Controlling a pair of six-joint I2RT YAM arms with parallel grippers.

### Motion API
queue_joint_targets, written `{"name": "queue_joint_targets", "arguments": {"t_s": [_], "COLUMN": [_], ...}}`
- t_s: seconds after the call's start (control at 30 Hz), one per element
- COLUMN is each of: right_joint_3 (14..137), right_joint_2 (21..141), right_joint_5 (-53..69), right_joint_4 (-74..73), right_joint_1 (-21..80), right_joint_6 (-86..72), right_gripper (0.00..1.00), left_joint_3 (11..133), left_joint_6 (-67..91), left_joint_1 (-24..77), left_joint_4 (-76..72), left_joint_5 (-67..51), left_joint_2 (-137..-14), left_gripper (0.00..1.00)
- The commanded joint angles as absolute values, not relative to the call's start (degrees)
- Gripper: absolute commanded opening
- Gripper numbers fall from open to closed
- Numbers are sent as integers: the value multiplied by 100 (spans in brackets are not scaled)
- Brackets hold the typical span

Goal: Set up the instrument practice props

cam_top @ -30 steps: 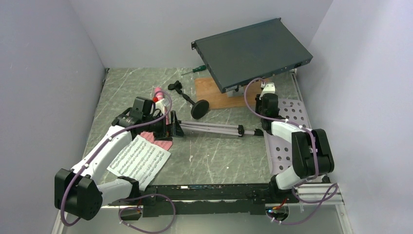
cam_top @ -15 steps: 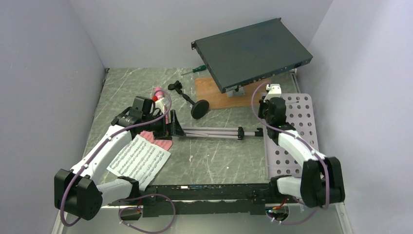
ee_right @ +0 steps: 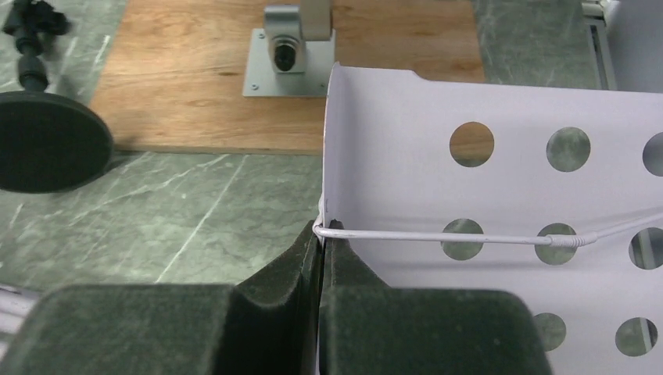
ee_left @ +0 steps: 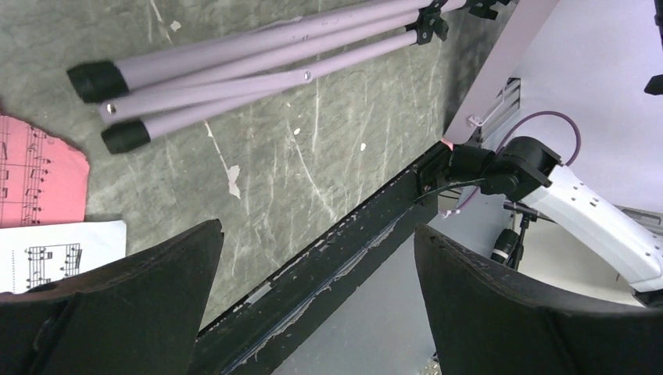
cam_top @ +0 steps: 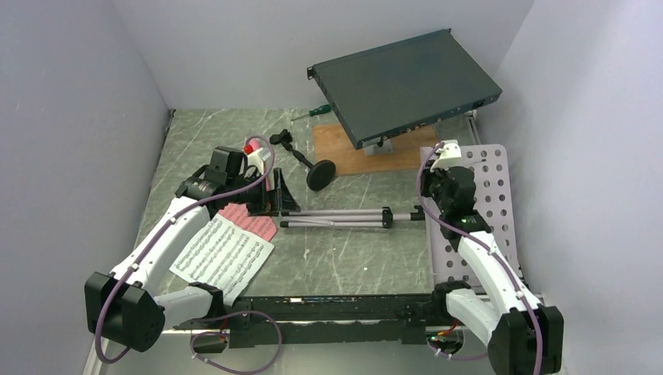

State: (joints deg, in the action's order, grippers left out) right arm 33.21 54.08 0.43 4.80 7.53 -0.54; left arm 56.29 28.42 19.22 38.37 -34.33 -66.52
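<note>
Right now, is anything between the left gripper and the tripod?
No, nothing visible. The open left gripper hovers by the feet of the tripod, with only table between them.

Overhead view, two close wrist views

Green marbled tabletop (cam_top: 211, 133) between plain pale walls (cam_top: 70, 117), even light.

Two arms, the left arm (cam_top: 168, 234) and the right arm (cam_top: 489, 262), are built of white shells and black joint housings. Purple cable (ee_left: 551, 114) is looped behind matte black, wedge-shaped fingers (ee_left: 508, 312).
</note>
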Motion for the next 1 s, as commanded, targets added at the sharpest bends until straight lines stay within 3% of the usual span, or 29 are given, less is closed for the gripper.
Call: {"name": "queue_joint_targets", "arguments": {"t_s": [0.0, 0.6, 0.97], "right_joint_3": [3979, 4122, 4122], "right_joint_2": [4961, 3467, 2916], "right_joint_5": [796, 1461, 1674], "right_joint_4": [1271, 1336, 1487], "right_joint_1": [771, 896, 905], "right_joint_6": [26, -272, -161], "right_gripper": [0, 0, 0], "left_joint_3": [5848, 6243, 7168], "left_joint_6": [3002, 2928, 2508], "left_joint_1": [1942, 2105, 4163], "left_joint_4": [3514, 2691, 2608], "left_joint_5": [-3840, -4675, -3625], "left_joint_2": [-6584, -6459, -7146], "left_gripper": [97, 96, 96]}}
